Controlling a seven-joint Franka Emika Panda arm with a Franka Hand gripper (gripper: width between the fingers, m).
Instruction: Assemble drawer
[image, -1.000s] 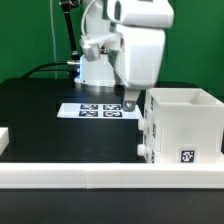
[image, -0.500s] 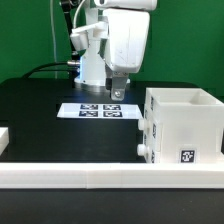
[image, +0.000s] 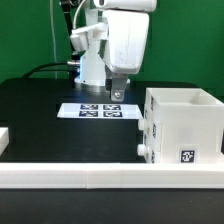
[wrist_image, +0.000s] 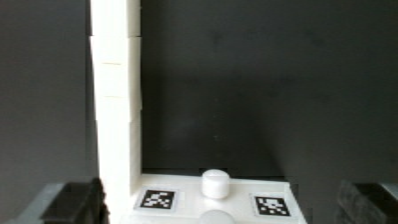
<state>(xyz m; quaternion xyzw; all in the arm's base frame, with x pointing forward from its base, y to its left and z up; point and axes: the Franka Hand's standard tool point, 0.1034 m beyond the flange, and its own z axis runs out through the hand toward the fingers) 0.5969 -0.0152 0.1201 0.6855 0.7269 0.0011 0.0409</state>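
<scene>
Your drawer shell (image: 183, 125) sits on black table (image: 40, 115) at exterior view's right, against border wall (image: 110, 176); open top, contents hidden. Knob (wrist_image: 215, 182) visible in wrist view. Gripper (image: 115, 93) hangs above bare table, fingers spread, nothing held.

Even bright light; soft, low-resolution, slightly blurred

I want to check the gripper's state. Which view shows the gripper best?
The exterior view: the gripper hangs above the bare table, holding nothing, though its opening is hard to judge. The wrist view shows dark blurred fingertips at the picture's edge.
</scene>
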